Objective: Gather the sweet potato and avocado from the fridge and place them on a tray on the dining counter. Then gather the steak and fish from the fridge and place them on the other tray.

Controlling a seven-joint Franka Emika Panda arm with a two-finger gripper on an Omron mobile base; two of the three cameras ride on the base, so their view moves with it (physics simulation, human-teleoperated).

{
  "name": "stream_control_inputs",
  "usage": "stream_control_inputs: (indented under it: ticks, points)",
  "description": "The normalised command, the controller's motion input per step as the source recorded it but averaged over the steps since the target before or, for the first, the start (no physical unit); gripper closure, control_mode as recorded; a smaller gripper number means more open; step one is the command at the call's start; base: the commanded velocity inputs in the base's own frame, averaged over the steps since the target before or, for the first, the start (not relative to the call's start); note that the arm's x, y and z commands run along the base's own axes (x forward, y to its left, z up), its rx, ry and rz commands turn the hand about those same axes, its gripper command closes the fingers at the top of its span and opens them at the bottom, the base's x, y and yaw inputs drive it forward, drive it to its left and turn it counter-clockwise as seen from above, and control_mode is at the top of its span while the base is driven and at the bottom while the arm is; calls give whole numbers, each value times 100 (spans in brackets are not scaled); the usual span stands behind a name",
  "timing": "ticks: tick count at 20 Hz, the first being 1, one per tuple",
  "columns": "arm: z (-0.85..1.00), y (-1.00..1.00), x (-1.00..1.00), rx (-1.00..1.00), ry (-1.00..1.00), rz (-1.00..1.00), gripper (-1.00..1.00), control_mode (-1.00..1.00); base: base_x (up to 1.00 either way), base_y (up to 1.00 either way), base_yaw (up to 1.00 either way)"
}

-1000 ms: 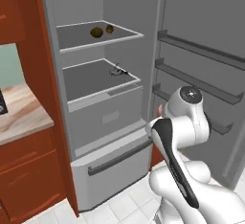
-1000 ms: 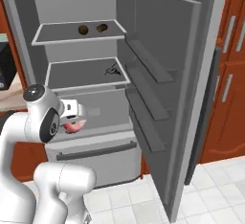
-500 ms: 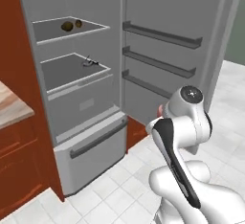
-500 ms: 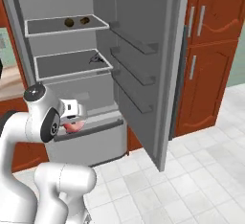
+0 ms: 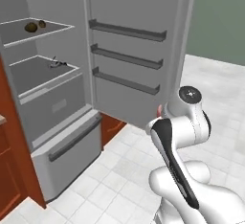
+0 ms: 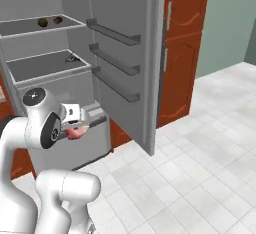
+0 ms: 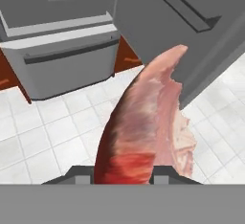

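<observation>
Held the steak (image 7: 143, 127) clamped between the finger tips of the gripper (image 7: 122, 173), jaws closed partway on the meat. Sat right at the tips, touching them, filling the centre and lower middle of the hand view. Ran its long axis straight out from the gripper, curving toward the upper right of that frame, dark red at the gripped end, paler pink toward the far tip. Showed in the right base view as a small pink lump (image 6: 75, 134) at centre left, just beside the gripper (image 6: 74, 126), tucked close to the arm's upper joint. Peeked out in the left base view as a thin red sliver (image 5: 159, 109) at right of centre, behind the white wrist. Stood the fridge (image 5: 57, 98) open at the left of both base views, door swung wide, two small brown items on its top shelf at upper left. Judged the load secure; nothing of the blue tray or dining counter visible, so direction to the drop-off could not be told.
</observation>
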Motion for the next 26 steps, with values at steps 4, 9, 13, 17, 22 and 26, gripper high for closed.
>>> stream_control_inputs:
  ticks: [4, 9, 13, 17, 22, 26]
  points:
    - [0, 0, 0, 0, 0, 0, 100, 100, -27, -28, -38]
    - [0, 0, 0, 0, 0, 0, 100, 100, -28, -45, -42]
    - [0, 0, 0, 0, 0, 0, 100, 100, -25, -53, -45]
    - [0, 0, 0, 0, 0, 0, 100, 100, -1, -52, -46]
    - [0, 0, 0, 0, 0, 0, 100, 100, 36, -30, -43]
    - [0, 0, 0, 0, 0, 0, 100, 100, 70, -7, -39]
